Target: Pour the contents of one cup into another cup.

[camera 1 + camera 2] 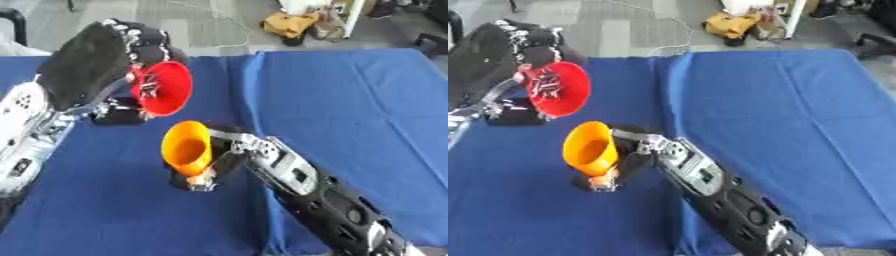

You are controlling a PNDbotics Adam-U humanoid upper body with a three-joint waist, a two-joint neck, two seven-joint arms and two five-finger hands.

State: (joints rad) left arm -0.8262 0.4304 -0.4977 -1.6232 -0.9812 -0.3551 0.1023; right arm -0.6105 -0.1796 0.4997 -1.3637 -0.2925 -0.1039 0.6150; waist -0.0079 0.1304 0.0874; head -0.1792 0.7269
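Note:
My left hand is shut on a red cup, held above the table at the upper left. The red cup lies tipped on its side, mouth facing right, with small dark and pale bits inside. Just below and to the right, my right hand is shut on an orange cup. The orange cup is also tilted, its mouth turned toward the left and up, and its inside looks bare. The red rim hangs a little above the orange rim, and the two cups do not touch.
A blue cloth covers the table, with a fold line running down its middle. Beyond the far edge lies grey floor with a yellow bag and clutter. My right forearm crosses the lower right of the table.

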